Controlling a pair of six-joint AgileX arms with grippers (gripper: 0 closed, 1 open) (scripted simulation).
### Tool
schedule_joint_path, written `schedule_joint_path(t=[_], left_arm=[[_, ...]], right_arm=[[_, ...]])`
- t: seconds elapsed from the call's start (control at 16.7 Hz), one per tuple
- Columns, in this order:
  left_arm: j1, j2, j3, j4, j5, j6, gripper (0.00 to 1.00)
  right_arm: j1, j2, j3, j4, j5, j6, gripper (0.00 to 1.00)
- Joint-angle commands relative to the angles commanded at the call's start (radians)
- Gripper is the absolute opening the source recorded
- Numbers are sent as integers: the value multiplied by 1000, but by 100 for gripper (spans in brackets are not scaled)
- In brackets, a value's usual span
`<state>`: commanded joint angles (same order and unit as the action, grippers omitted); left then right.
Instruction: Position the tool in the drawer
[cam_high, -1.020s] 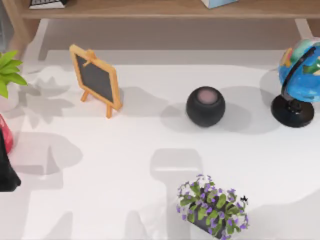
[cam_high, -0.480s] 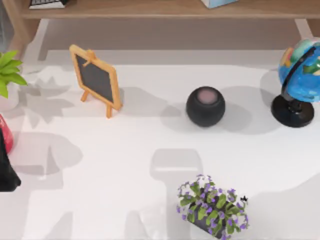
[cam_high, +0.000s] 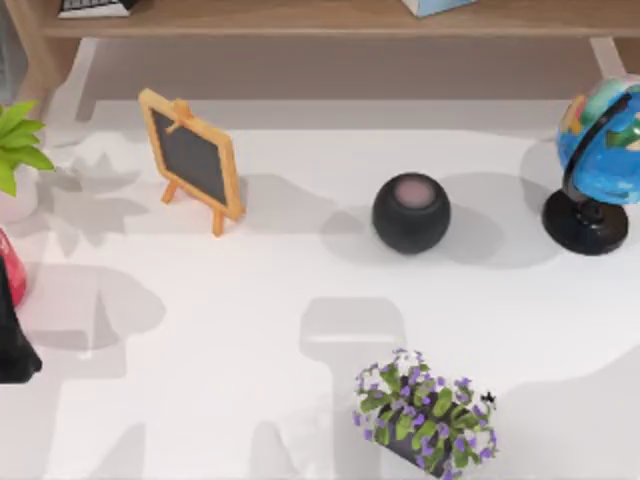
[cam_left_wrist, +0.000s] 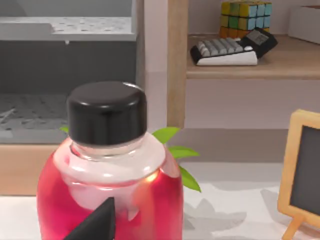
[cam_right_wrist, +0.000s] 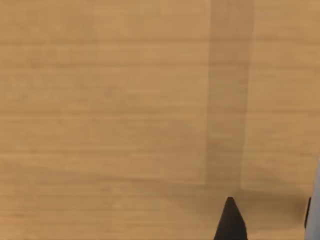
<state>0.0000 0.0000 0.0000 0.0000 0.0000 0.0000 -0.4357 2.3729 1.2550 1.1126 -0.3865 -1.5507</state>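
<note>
The white table (cam_high: 250, 330) spreads wide, with a wooden shelf unit (cam_high: 330, 18) along its far edge. At the right edge stands a blue globe (cam_high: 600, 140) on a black stand. Near the middle sits a dark round speaker (cam_high: 411, 212), and to its left a small chalkboard easel (cam_high: 192, 158) stands tilted. Close to the near edge is a pot of purple flowers (cam_high: 425, 412). A green plant (cam_high: 18, 140) pokes in at the left edge.

The left gripper (cam_high: 12, 335) hangs at the table's left edge, just beside a red bottle (cam_left_wrist: 107, 175) with a black cap; how far its fingers are spread, I cannot tell. The right wrist view faces plain wood (cam_right_wrist: 125, 100), one dark fingertip (cam_right_wrist: 230, 222) showing; its opening I cannot tell either.

Which thing is the tool I cannot tell
</note>
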Motion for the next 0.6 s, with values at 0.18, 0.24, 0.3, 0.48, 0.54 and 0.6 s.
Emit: schedule_joint_path(t=[0.18, 0.24, 0.3, 0.48, 0.54, 0.6], left_arm=[[0, 0, 0, 0, 0, 0, 100], [0, 0, 0, 0, 0, 0, 100], [0, 0, 0, 0, 0, 0, 100], [0, 0, 0, 0, 0, 0, 100], [0, 0, 0, 0, 0, 0, 100], [0, 0, 0, 0, 0, 0, 100]], right_arm=[[0, 0, 0, 0, 0, 0, 83], [0, 0, 0, 0, 0, 0, 90], [0, 0, 0, 0, 0, 0, 98], [0, 0, 0, 0, 0, 0, 100], [0, 0, 0, 0, 0, 0, 100], [0, 0, 0, 0, 0, 0, 100]])
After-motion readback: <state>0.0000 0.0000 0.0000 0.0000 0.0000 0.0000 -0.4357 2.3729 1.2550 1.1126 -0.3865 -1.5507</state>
